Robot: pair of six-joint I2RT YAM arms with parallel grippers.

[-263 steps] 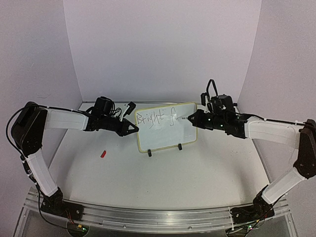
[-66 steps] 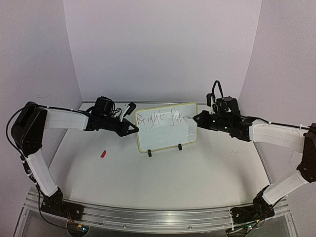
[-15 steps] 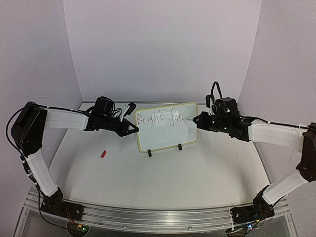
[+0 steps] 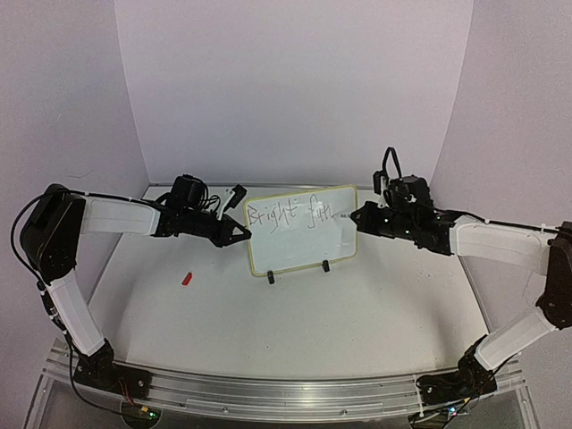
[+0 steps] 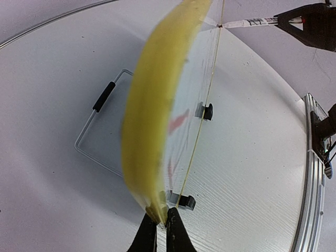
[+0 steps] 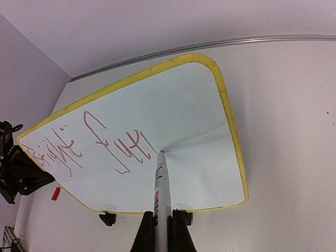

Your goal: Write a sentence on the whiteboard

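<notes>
The whiteboard (image 4: pixel 304 246) stands upright mid-table on two black clip feet, its rim yellow (image 5: pixel 149 121). The sentence (image 4: pixel 288 215) runs along its top in red strokes (image 6: pixel 113 144), reading roughly "Bright fut". My left gripper (image 4: pixel 246 234) is shut on the board's left edge, fingertips pinching the rim (image 5: pixel 159 215). My right gripper (image 4: pixel 356 215) is shut on a white marker (image 6: pixel 162 189). The marker's tip touches the board just right of the last letter. The marker (image 5: pixel 247 22) also shows at the board's far edge in the left wrist view.
A small red cap (image 4: pixel 187 278) lies on the table left of the board, also seen as a red cap (image 6: pixel 55 193) in the right wrist view. A wire stand (image 5: pixel 97 126) props the board from behind. A metal rail (image 4: pixel 286 393) lines the near table edge.
Since the earliest frame, letters have been added after the "f" and the right gripper with the marker has shifted right. Over the last half second nothing visibly moved. The left gripper stayed put.
</notes>
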